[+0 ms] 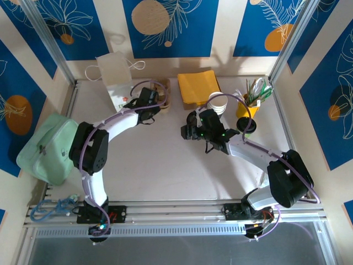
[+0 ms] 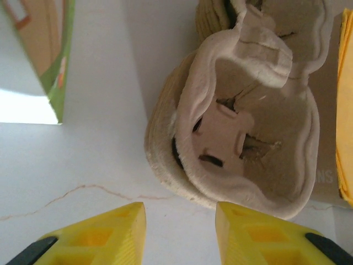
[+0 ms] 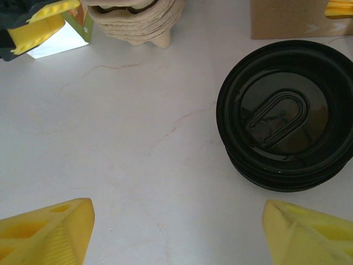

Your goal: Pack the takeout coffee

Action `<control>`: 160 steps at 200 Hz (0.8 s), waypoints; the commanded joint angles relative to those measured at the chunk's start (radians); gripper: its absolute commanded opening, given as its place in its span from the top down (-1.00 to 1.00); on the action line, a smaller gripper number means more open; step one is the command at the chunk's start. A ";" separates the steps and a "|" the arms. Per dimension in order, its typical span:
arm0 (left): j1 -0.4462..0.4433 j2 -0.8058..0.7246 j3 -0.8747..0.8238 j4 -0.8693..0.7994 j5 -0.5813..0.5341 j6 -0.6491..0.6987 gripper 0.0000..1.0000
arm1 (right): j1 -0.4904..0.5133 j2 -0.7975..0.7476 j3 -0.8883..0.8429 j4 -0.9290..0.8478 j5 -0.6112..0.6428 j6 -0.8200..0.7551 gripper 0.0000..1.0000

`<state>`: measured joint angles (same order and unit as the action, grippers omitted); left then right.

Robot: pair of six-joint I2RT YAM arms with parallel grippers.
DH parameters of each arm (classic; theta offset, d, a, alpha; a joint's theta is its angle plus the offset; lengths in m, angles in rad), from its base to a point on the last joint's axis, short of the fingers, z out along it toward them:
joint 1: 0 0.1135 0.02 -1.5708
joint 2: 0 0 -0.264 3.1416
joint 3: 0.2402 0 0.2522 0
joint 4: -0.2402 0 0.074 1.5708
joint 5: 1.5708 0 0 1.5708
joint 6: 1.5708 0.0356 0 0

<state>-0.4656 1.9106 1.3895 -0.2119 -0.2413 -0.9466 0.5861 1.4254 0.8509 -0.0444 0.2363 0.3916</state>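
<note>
From above, the left claw was at the far left part of the counter, just beside a stack of pulp cup carriers. Behind it stood a white paper bag; its small red and green print was too small to read. The right claw hung over the middle of the counter. The takeout coffee, seen as a round black lid, stood at the far right, just in front of a yellow cup of utensils and near a stack of white cups. Yellow napkins lay at the back.

In the left wrist view, the fingers of the left claw stood apart with only bare counter between them. The pulp cup carriers lay just ahead, not touched. The paper bag showed a green edge. On brown cardboard at the right were faint pale letters, perhaps "NS".

In the right wrist view, the right claw was wide apart and held nothing. A stack of loose black lids sat ahead to the right. The carriers were far ahead, and the cardboard carried small pale marks, not readable.
</note>
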 commanded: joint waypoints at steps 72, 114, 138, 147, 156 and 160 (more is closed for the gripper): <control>0.024 0.069 0.068 0.076 -0.041 -0.055 0.26 | 0.007 0.001 0.039 0.008 0.055 -0.025 -0.60; 0.031 0.088 0.076 0.082 -0.047 -0.074 0.33 | 0.008 0.003 0.043 0.000 0.069 -0.029 -0.61; 0.033 0.098 0.079 0.091 -0.043 -0.081 0.40 | 0.008 0.004 0.045 0.000 0.068 -0.028 -0.60; 0.035 0.100 0.073 0.102 -0.043 -0.087 0.46 | 0.009 0.004 0.047 -0.004 0.072 -0.027 -0.60; 0.035 0.104 0.069 0.110 -0.039 -0.095 0.50 | 0.009 0.005 0.050 -0.009 0.073 -0.023 -0.60; 0.035 0.106 0.071 0.113 -0.038 -0.095 0.51 | 0.009 0.006 0.051 -0.011 0.070 -0.023 -0.60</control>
<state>-0.4442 1.9968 1.4357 -0.1345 -0.2672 -1.0218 0.5892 1.4254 0.8696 -0.0456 0.2867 0.3748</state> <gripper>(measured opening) 0.261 0.801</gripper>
